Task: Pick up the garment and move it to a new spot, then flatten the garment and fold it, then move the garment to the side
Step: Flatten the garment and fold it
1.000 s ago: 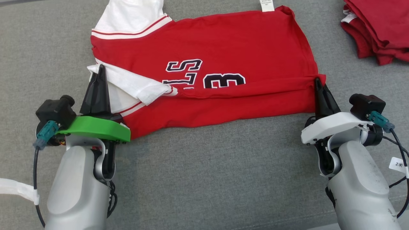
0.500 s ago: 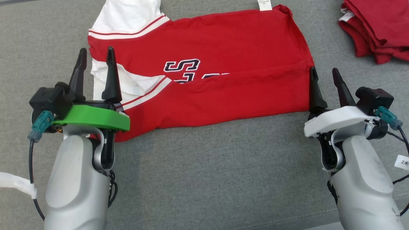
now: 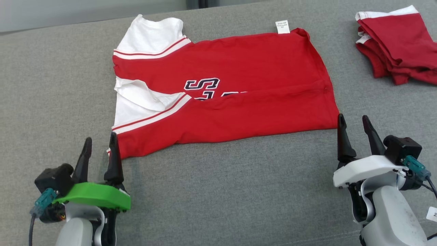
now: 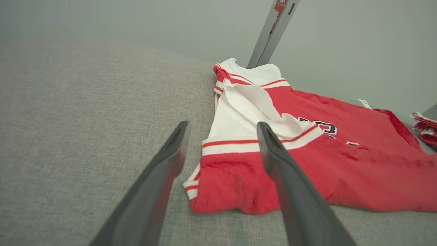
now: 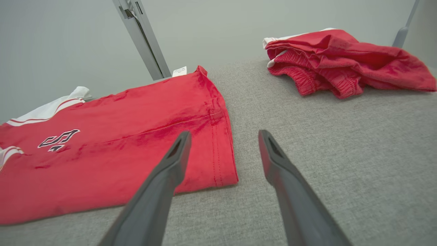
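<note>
The garment (image 3: 239, 85) is a red jersey with white sleeves and dark lettering, lying on the grey surface with its near long edge folded over toward the far side. My left gripper (image 3: 100, 139) stands open just off its near-left corner (image 4: 218, 191), holding nothing. At the near-right corner (image 5: 218, 171) my right gripper (image 3: 353, 118) is open too, with nothing between its fingers. Both sets of fingertips are clear of the cloth.
A pile of folded red and white garments (image 3: 396, 44) lies at the far right (image 5: 341, 61). The grey padded surface (image 3: 222, 191) stretches bare in front of the jersey. A metal post (image 5: 143, 37) rises behind the far edge.
Both grippers opened and let go of the folded edge, then drew back toward me off the jersey. The folded flap now lies flat, covering the number. The head view has also shifted.
</note>
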Tool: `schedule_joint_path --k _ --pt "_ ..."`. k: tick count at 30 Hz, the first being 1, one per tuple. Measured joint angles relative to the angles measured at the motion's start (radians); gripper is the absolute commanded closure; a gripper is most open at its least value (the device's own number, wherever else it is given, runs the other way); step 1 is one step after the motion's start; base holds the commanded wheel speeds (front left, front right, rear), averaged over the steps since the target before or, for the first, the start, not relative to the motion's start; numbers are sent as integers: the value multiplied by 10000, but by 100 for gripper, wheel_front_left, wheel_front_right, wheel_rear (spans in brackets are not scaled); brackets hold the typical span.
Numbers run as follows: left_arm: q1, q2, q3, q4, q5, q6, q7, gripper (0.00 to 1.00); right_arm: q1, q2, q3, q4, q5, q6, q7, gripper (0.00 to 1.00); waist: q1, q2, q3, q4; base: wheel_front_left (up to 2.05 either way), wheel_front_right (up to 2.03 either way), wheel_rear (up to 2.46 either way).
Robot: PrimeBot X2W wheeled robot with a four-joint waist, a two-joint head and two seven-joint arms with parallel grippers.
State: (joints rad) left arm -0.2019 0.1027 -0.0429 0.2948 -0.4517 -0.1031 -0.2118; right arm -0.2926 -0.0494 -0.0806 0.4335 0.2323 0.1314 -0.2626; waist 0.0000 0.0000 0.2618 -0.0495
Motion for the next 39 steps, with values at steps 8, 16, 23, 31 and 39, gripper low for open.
schedule_joint_path --k 8,16,23,31,39 --pt "593 44 -67 -255 -462 637 2213 0 271 2 167 -113 -86 0 221 0 0 0 -277 27 0 0 0" --pt "220 -10 215 -2 -1028 1220 3202 0 252 4 493 -207 -29 0 460 0 0 0 4 -259 0 0 0" --pt "104 -56 -75 42 -1106 884 3091 100 -205 2 330 663 -23 0 552 0 0 0 208 -316 0 0 0" --pt "94 -75 -115 -163 -1095 840 2727 100 -951 4 88 1925 38 0 560 0 0 0 134 -3 0 0 0" --pt "293 -121 -372 -422 -1005 755 2426 100 -1490 -4 52 3289 8 0 600 95 1 0 -36 272 0 0 0"
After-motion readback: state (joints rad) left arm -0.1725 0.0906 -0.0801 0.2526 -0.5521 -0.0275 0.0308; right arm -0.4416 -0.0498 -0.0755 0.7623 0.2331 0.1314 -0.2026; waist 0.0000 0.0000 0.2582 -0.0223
